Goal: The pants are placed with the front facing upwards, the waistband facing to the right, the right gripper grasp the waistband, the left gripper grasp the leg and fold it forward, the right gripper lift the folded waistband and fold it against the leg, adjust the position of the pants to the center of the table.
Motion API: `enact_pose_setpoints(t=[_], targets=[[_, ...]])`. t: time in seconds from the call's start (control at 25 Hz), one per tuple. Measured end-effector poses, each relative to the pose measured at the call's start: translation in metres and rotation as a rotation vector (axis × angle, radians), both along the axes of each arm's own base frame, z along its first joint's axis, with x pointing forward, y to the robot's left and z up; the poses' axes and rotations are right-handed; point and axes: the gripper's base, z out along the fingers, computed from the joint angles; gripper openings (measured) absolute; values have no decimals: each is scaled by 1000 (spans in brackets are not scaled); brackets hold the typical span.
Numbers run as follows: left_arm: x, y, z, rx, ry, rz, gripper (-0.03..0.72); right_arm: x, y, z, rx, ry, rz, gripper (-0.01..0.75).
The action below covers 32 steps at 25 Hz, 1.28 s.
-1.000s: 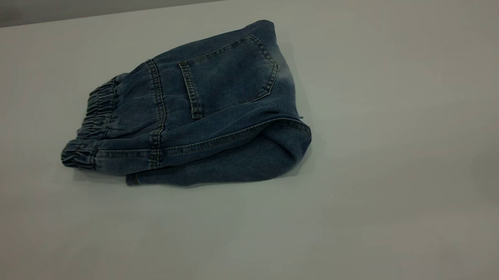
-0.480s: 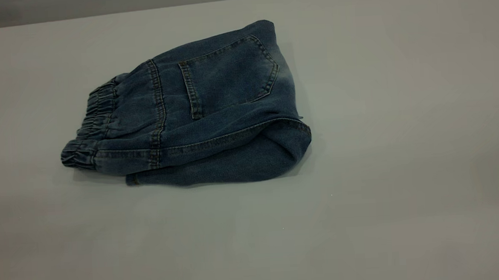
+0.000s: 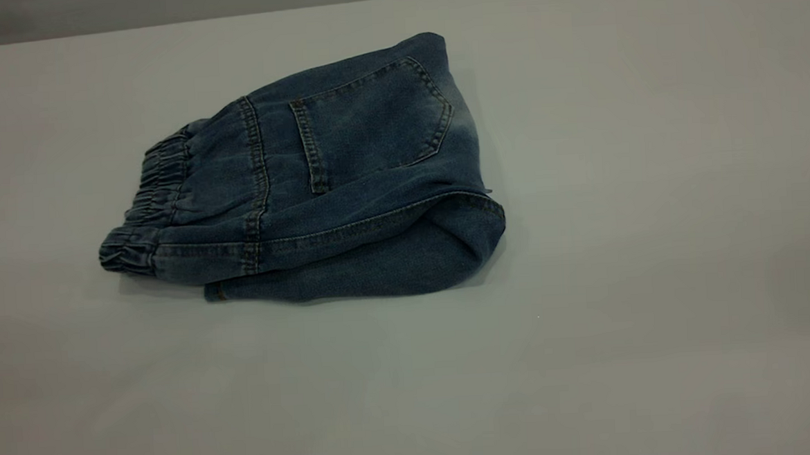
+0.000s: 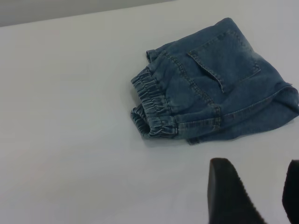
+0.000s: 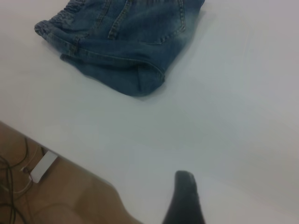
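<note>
The left gripper [image 4: 254,196] holds its jaws apart with nothing between them, above the bare tabletop [image 3: 655,242], near the pants [image 3: 319,183] but not touching. Of the right gripper [image 5: 184,198] only one dark finger shows, so I cannot tell its jaws. The pants lie folded, a back pocket [image 3: 371,118] upward, the waistband [image 3: 148,213] toward the exterior view's left.
</note>
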Motion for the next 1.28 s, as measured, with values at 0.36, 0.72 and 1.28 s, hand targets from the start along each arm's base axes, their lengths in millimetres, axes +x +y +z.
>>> enact_pose_setpoints(t=[0.36, 0.72, 1.28], targets=[[-1, -1, 0, -1, 0, 137, 284, -4, -8, 1, 16, -28, -328, 481], [-2, -2, 0, 0, 0, 345, 284, -24, -13, 1, 60, -142, -577, 481], [-2, -2, 0, 2, 0, 349, 284, -24, -13, 1, 61, -141, -575, 481]])
